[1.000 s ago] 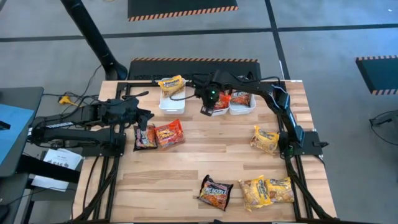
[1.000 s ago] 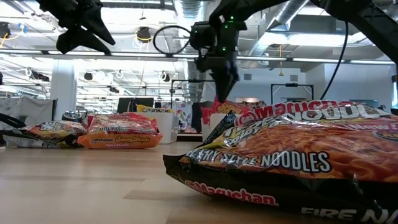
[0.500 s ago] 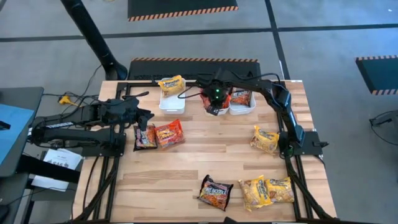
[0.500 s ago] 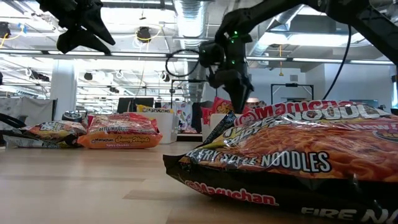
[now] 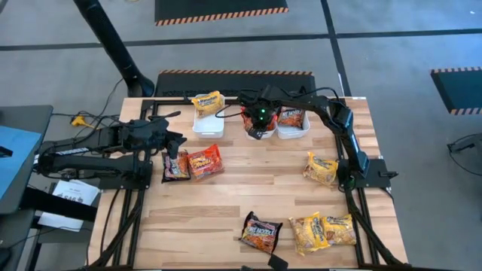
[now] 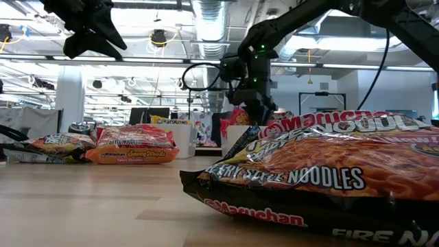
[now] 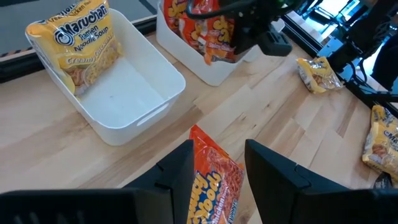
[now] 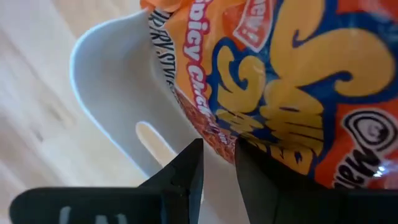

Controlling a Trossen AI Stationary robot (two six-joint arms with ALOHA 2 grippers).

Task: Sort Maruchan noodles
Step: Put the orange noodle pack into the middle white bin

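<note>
High view: right gripper (image 5: 258, 128) low over the white bin (image 5: 282, 133) at upper centre of the frame, left gripper (image 5: 175, 141) hovering at centre left above two packets (image 5: 193, 162). Right wrist view: fingers (image 8: 186, 168) nearly closed, beside the orange Maruchan packet (image 8: 292, 87) at the bin's wall. Left wrist view: fingers (image 7: 180, 165) spread and empty, bins and packets all around.

You see a yellow packet (image 5: 207, 101) in a white bin (image 5: 208, 124), an orange-red packet (image 8: 298, 93) with yellow swirls and blue outlines, and a pale, wood-grained tabletop (image 5: 248, 188).
</note>
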